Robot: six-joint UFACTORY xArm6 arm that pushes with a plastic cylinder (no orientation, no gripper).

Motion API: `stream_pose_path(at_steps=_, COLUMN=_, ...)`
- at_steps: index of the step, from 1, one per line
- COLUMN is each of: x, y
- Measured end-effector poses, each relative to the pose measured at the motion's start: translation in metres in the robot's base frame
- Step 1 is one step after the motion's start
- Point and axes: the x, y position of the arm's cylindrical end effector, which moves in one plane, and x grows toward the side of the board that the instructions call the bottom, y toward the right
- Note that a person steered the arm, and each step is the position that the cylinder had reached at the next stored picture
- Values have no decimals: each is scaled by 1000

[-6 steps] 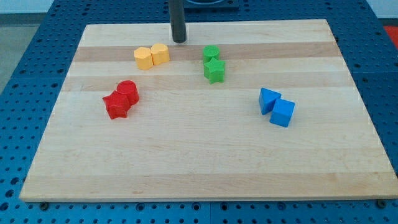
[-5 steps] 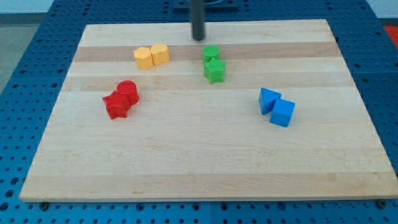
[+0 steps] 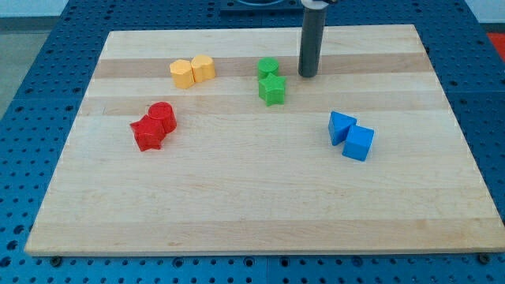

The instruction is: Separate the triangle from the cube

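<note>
Desk (image 3: 252, 221) is a pale wooden board sitting on a blue perforated surface (image 3: 24, 142), and the whole near half of it has only bare wood showing. Going up from there, the blue cube (image 3: 358, 143) sits toward the view's right, with the blue triangle (image 3: 341, 127) touching it on its upper-left side, so those two are right up against each other. Over on the view's left at about the same depth there's a red star-ish block (image 3: 147, 132) pressed against a red cylinder (image 3: 162, 116). Further back, near the middle, a green star (image 3: 272, 89) touches a second green block (image 3: 268, 69) just behind it; that one's a cylinder. Two yellow blocks (image 3: 192, 71) sit side by side at the upper left. My tip (image 3: 307, 75) is down on the board just right of the green pair, well apart from the blue ones. No claw on this rig, just the dark rod.
</note>
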Motion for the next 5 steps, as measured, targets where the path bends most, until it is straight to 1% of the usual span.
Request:
stream_pose_path(at_steps=1, x=75, y=0)
stream_pose_path(at_steps=2, x=80, y=0)
stream_pose_path(at_steps=3, x=126, y=3)
stream_pose_path(at_steps=4, x=89, y=42)
stream_pose_path(at_steps=5, x=73, y=56)
